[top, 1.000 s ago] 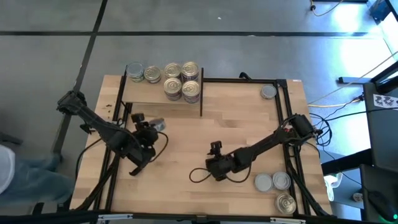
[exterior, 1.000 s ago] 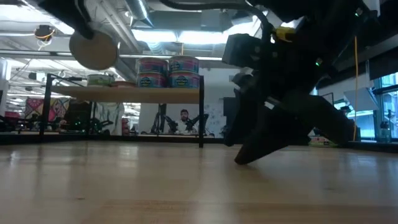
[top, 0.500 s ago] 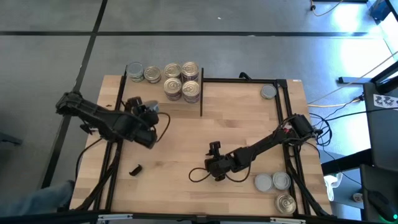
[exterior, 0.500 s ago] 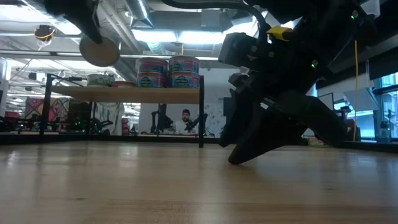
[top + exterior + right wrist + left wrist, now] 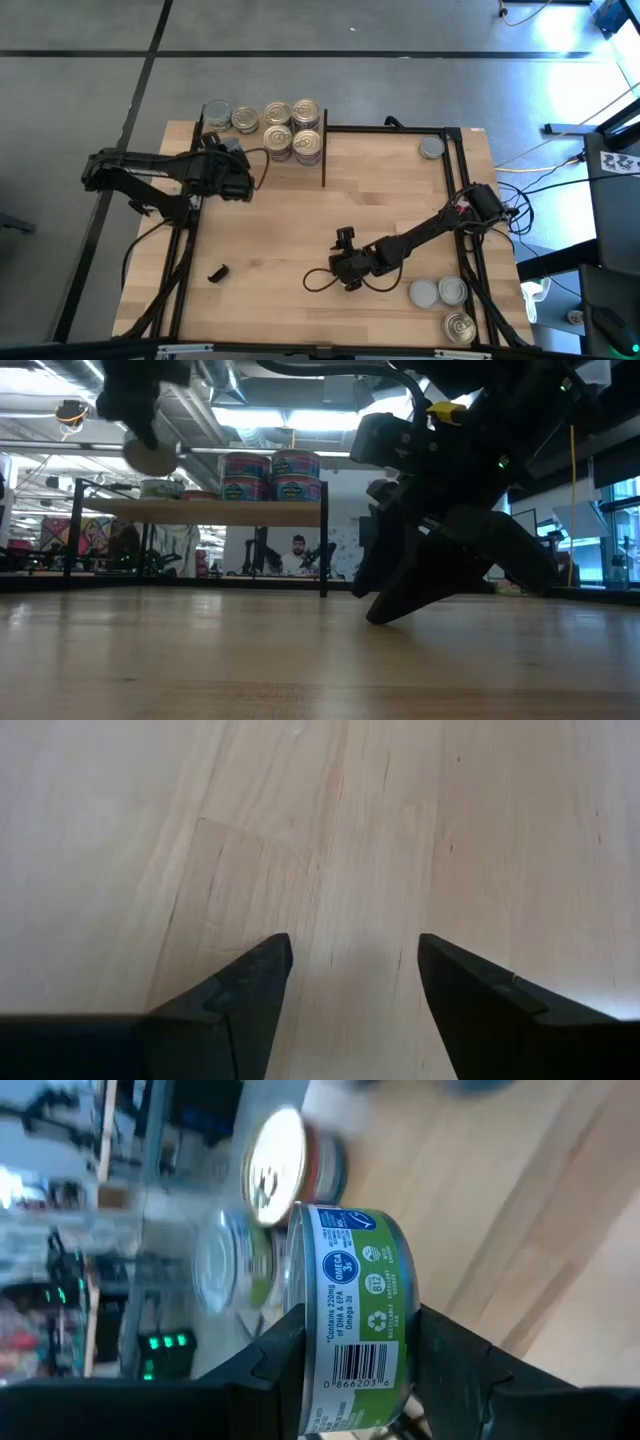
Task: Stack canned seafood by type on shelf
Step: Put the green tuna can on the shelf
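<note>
My left gripper (image 5: 228, 160) is shut on a green-labelled tin (image 5: 350, 1310), held above the light wood shelf's near edge (image 5: 262, 163); the tin also shows in the low view (image 5: 150, 455). Several tins stand on the shelf: gold-topped ones (image 5: 277, 115) stacked at its right, a silver-topped one (image 5: 217, 112) at its left. My right gripper (image 5: 345, 272) is open and empty, low over the tabletop (image 5: 350, 870) at the middle front. Three more tins (image 5: 452, 290) lie at the front right and one (image 5: 431, 148) at the far right. My left gripper pinches the tin between its two fingers (image 5: 285, 1365), one on each flat end. The tin is turned on its edge, its labelled wall (image 5: 355, 1280) facing the wrist camera. It is lifted clear of shelf and table.
A small black object (image 5: 215, 272) lies on the tabletop at the front left. The shelf's black upright (image 5: 324, 155) stands at its right end. A black frame rail (image 5: 455, 180) runs along the table's right side. Bare wood lies between the shelf and my right gripper.
My left gripper has carried the tin from the table's left middle toward the far edge, up to the shelf, turning as it went. The tin stays held and clear of the table.
</note>
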### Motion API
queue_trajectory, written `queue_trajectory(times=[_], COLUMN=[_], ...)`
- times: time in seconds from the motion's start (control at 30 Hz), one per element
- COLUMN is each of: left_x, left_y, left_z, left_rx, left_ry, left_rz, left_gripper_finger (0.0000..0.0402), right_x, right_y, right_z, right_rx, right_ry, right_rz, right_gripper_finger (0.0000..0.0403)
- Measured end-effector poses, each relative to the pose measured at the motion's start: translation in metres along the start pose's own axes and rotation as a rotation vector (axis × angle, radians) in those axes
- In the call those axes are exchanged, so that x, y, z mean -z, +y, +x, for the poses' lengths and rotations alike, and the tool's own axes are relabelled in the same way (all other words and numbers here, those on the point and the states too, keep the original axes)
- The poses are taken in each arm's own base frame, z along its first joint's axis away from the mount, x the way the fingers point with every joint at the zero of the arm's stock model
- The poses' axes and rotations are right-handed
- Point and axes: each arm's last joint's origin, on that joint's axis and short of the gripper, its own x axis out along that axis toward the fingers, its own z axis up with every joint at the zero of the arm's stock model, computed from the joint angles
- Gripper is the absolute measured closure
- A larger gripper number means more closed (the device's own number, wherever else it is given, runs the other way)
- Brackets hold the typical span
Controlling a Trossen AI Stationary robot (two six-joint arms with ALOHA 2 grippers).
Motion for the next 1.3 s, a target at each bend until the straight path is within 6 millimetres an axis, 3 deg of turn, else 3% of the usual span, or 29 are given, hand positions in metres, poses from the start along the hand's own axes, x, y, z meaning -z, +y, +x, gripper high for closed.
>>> queue_trajectory(times=[0.23,0.4,0.6,1.0,1.1,1.3], left_x=[0.027,0.030,0.035,0.031,0.031,0.033], left_y=[0.004,0.001,-0.007,-0.001,0.000,-0.001], left_z=[0.017,0.023,0.045,0.067,0.069,0.072], left_rx=[0.026,0.033,-0.009,-0.059,-0.045,0.048], left_ry=[0.059,0.042,0.102,0.137,0.141,0.186], left_rz=[-0.038,-0.031,-0.012,-0.064,-0.060,-0.075], left_gripper_finger=[0.0261,0.0261,0.0260,0.0258,0.0234,0.0150], right_x=[0.000,-0.001,-0.003,-0.003,-0.003,-0.003], right_y=[0.000,0.000,0.000,0.000,0.000,0.000], right_z=[0.000,0.000,0.001,0.001,0.001,0.000], right_rx=[-0.010,0.006,0.004,0.009,0.010,0.010], right_ry=[-0.001,-0.007,-0.029,-0.031,-0.031,-0.031], right_rz=[0.001,0.003,0.007,-0.011,-0.011,-0.011], right_gripper_finger=[0.0176,0.0176,0.0176,0.0176,0.0176,0.0176])
